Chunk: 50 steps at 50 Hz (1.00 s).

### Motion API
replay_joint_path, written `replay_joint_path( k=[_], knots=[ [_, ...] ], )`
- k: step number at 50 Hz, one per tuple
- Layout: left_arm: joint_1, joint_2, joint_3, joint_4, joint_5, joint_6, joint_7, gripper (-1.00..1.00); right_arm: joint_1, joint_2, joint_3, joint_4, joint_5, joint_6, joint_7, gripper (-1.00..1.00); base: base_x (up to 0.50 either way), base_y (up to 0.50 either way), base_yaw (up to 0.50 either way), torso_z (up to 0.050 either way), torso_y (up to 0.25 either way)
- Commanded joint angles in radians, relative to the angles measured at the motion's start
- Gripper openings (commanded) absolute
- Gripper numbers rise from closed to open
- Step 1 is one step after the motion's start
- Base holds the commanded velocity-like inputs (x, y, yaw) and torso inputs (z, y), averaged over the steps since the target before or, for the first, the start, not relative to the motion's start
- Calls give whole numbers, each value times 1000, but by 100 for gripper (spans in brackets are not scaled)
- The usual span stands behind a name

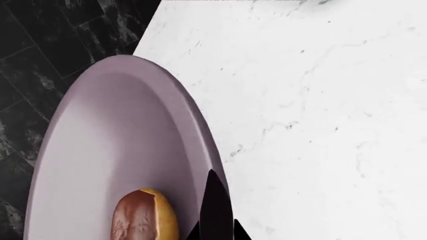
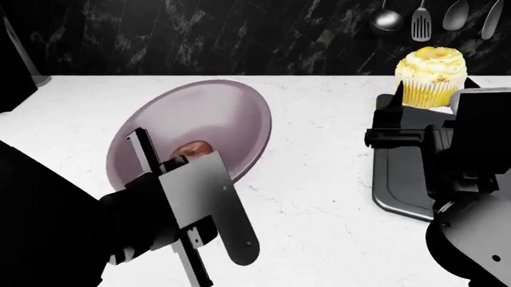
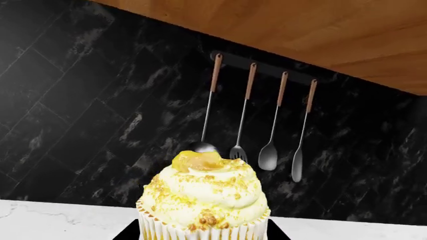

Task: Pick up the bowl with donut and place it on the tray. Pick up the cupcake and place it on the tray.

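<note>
The wide mauve-grey bowl (image 2: 209, 116) is tilted over the left half of the white counter, with the chocolate-glazed donut (image 2: 191, 148) lying in its low near side. My left gripper (image 2: 160, 156) is shut on the bowl's near rim. In the left wrist view one dark finger (image 1: 217, 210) lies along that rim beside the donut (image 1: 143, 217). The yellow-frosted cupcake (image 2: 432, 76) hangs above the far end of the dark tray (image 2: 399, 179), and my right gripper (image 2: 427, 98) is shut on its ribbed wrapper. The cupcake (image 3: 203, 202) fills the bottom of the right wrist view.
Several metal utensils (image 3: 260, 125) hang on a rail against the black marble backsplash (image 2: 239, 36), under a wooden cabinet (image 3: 300, 35). A strip of white marble counter (image 2: 319, 197) lies between bowl and tray. A dark upright object (image 2: 16, 66) stands at the far left.
</note>
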Motion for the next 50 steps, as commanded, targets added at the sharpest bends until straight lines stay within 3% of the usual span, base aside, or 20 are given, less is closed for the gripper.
replay_joint_path(
  k=[1, 25, 50],
  knots=[
    [-11, -4, -5, 7, 59, 2, 32, -100, 60, 2, -50, 83, -103, 16, -26, -100, 0, 0, 0, 0, 0],
    [21, -20, 5, 18, 135, 32, 94, -100, 35, -97, -90, 391, -183, -132, -91, -100, 0, 0, 0, 0, 1],
    [22, -16, 31, 12, 201, 46, 150, -100, -40, -83, -45, 416, -177, -167, -63, -100, 0, 0, 0, 0, 1]
  ],
)
